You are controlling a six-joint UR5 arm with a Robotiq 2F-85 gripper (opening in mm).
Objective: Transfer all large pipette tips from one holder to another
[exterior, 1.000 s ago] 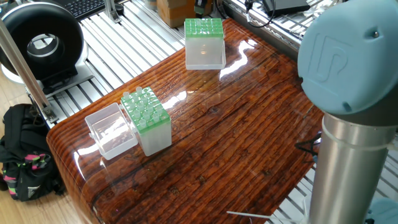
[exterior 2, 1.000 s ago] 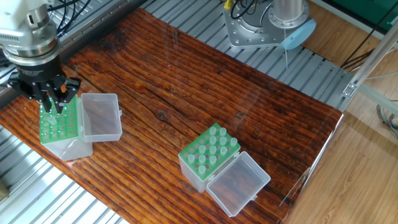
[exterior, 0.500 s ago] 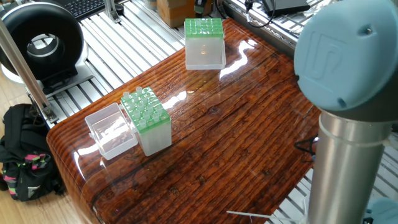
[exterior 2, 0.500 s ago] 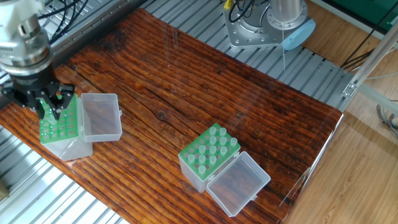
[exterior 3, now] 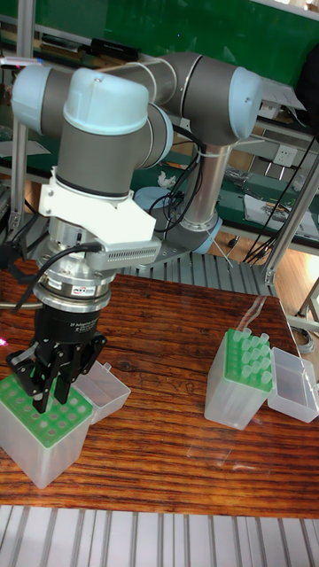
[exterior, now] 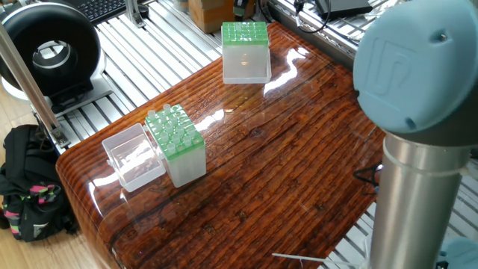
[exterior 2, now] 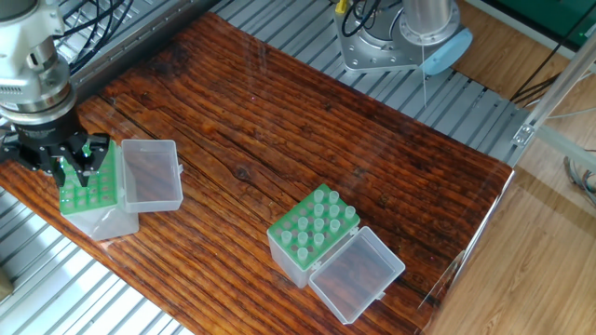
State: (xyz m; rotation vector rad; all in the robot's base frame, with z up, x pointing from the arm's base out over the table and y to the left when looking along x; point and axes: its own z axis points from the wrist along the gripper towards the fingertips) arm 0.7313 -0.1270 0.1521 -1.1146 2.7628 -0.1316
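Several large pipette tips (exterior 2: 317,223) stand in a green-topped holder (exterior: 178,140) with its clear lid open beside it, also seen at the right of the tall view (exterior 3: 246,353). A second green-topped holder (exterior 2: 101,191) shows only holes in its grid (exterior 3: 55,418) and stands at the far table end (exterior: 245,36). My gripper (exterior 2: 72,166) points straight down, low over this second holder's grid (exterior 3: 51,388). Its fingers are drawn close together. I cannot make out a tip between them.
A clear lid (exterior 2: 151,174) lies open next to the second holder, just right of my gripper. Another clear lid (exterior 2: 357,274) lies by the table's front corner. The arm's large blue joint (exterior: 418,67) blocks the right of one fixed view. Slotted metal frame surrounds the wooden table (exterior 2: 307,121).
My gripper has shifted slightly left and lower over the second holder's grid. Both holders and lids stayed put.
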